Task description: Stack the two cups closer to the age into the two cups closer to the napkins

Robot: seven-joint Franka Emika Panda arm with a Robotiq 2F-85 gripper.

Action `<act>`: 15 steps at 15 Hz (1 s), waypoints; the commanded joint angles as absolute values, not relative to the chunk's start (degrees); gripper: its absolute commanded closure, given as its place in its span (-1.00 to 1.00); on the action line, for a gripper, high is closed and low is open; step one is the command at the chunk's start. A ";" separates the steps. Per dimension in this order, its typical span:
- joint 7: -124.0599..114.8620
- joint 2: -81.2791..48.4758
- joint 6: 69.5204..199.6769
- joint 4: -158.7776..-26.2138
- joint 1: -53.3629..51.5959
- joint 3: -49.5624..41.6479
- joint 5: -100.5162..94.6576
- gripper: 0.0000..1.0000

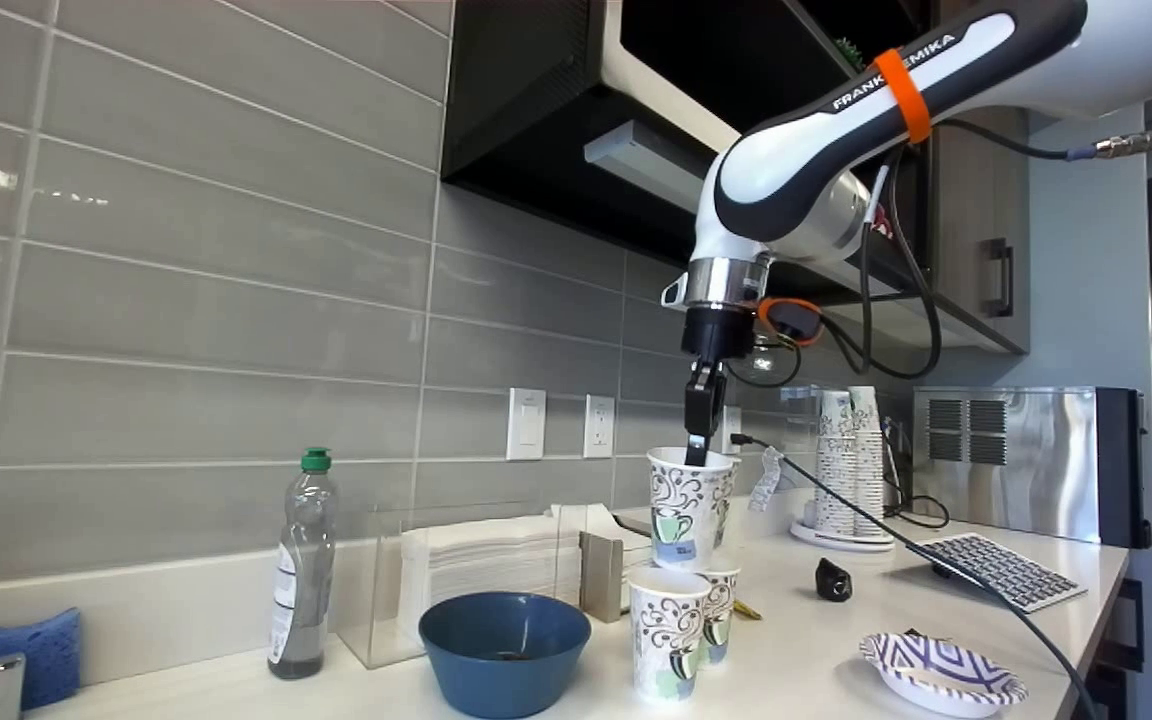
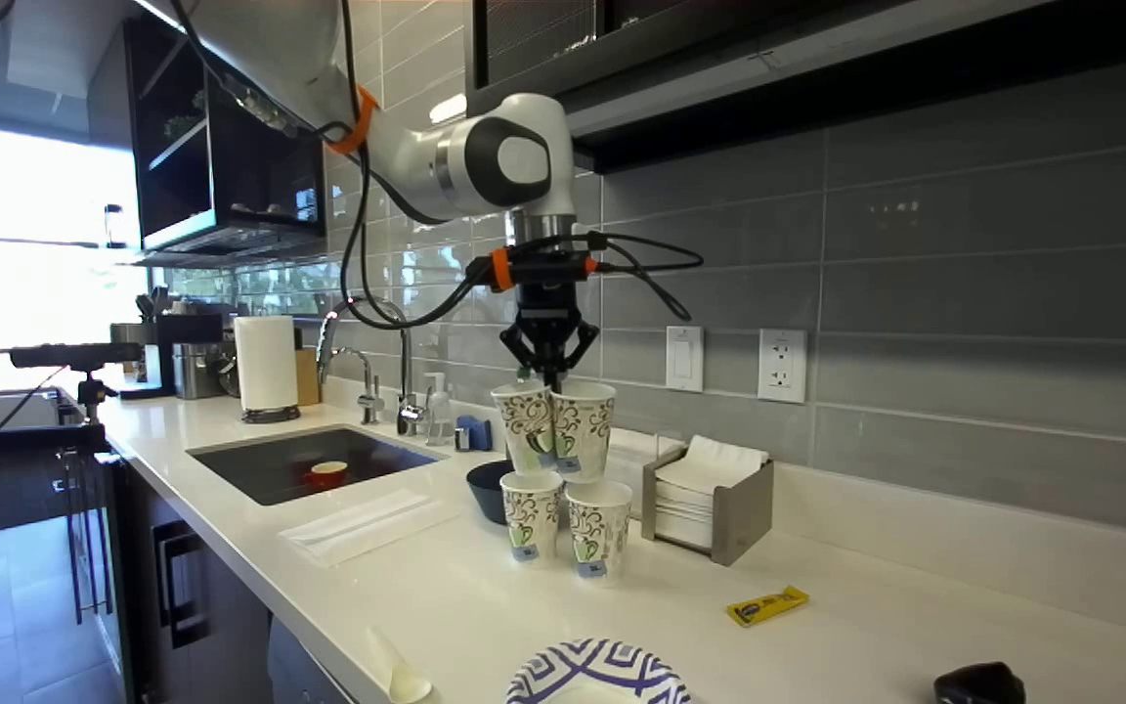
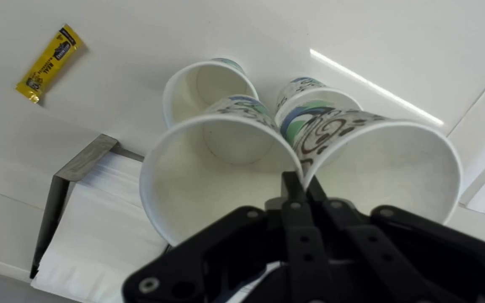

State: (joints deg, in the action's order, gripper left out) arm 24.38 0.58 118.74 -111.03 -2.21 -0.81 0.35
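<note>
White countertop (image 2: 485,587) runs beneath glossy grey wall tile (image 2: 1003,215) in both exterior views. Nearest in an exterior view, a round paper plate with purple geometric print (image 2: 612,657) lies partly out of frame near a pale plastic spoon (image 2: 409,684); beyond is a flat yellow condiment packet (image 2: 767,606). Next, two white paper cups with brown swirls and green-teal print (image 2: 531,518) stand just beside each other on the counter, mouths up, long axes vertical. Over them hang two matching upper cups (image 2: 584,435), mouths also up, one long axis near vertical, the sink-side cup leaning with its rim tipped outward. In both exterior views the upper bases appear at the lower rims; whether they touch cannot be told. Jaws of the black Robotiq gripper (image 3: 305,185) are drawn nearly together, a finger inside each upper cup, pinching the two adjoining sides, the wrist view shows. Behind the cups, a wide blue bowl (image 1: 504,660) sits near the lower pair, and white napkins (image 2: 710,464) rest in a grey holder (image 2: 749,513). Farther back are a dark sink (image 2: 265,479), a white paper towel roll (image 2: 266,362) and a bright window (image 2: 35,254).
</note>
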 commanded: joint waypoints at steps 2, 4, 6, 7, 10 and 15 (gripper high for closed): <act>25.13 -0.92 118.28 -109.36 -1.47 -0.45 1.78 0.98; 25.36 -1.17 118.77 -109.40 -1.43 -0.42 2.63 0.98; 25.14 -1.50 118.97 -109.33 -1.35 -0.44 2.91 0.98; 25.12 -1.67 118.95 -109.22 -1.31 -0.45 3.16 0.98; 24.86 -2.08 118.88 -109.19 -1.08 -0.49 3.06 0.98; 24.61 -2.85 120.18 -108.93 -0.82 -0.42 2.70 0.98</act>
State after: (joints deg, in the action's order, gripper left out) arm 24.36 -1.36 119.54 -110.73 -1.50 -0.83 1.76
